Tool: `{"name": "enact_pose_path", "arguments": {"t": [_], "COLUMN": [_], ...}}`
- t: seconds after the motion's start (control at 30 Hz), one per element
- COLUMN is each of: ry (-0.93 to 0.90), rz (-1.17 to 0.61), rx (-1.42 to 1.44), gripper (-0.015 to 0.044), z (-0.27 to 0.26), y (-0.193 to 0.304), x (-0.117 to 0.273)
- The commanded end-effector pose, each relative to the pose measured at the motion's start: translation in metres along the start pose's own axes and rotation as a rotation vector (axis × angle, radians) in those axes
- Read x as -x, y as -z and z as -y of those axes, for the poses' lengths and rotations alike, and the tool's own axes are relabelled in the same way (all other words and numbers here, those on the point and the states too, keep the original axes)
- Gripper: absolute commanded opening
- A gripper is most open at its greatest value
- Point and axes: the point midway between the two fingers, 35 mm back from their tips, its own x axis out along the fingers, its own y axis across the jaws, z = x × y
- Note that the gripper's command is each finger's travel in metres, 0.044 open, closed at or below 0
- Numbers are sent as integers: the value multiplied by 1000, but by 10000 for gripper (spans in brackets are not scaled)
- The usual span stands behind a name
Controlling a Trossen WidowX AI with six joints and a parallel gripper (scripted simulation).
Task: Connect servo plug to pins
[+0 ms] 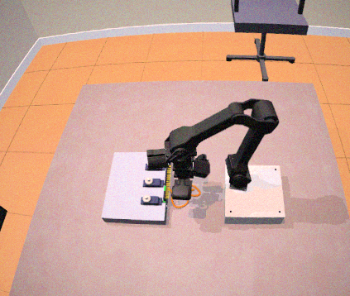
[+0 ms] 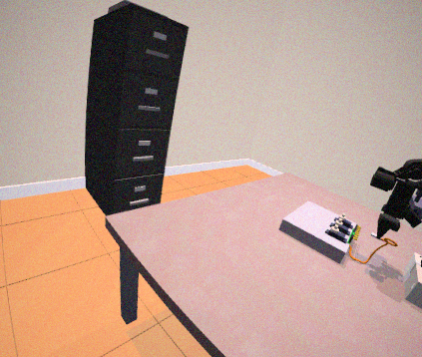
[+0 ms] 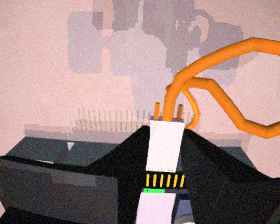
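My gripper (image 3: 165,134) (image 2: 379,236) is shut on the white plug (image 3: 165,142) (image 2: 373,234). The orange lead (image 3: 253,45) (image 2: 364,261) leaves the plug's far end and loops. The plug's other end faces the gold pins (image 3: 165,180) (image 2: 357,232) (image 1: 168,174), apart from them in the exterior view. In the wrist view, the green band (image 3: 154,190) lies by the left pins shown, and the plug reaches right of it. The dot is not clear. Dark servo motors (image 1: 155,182) (image 2: 341,229) sit on the pale holder (image 1: 122,188) (image 2: 307,219).
The arm's pale base block (image 1: 255,202) stands to the right of the holder in the top view. The lead's loops hang beside the gripper, over the pinkish table top (image 1: 122,256) (image 2: 252,279). A black cabinet (image 2: 123,100) stands beyond the table.
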Motion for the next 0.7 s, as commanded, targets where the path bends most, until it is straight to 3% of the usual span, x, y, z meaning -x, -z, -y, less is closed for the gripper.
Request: {"name": "enact_pose_path", "arguments": {"t": [0.0, 0.17, 0.67], "ry": [-1, -1, 0], "rz": [8, 9, 5], "rx": [27, 47, 47], "gripper": [0, 0, 0], "z": [-1, -2, 1], "y": [-3, -6, 29], "x": [-16, -32, -30]}}
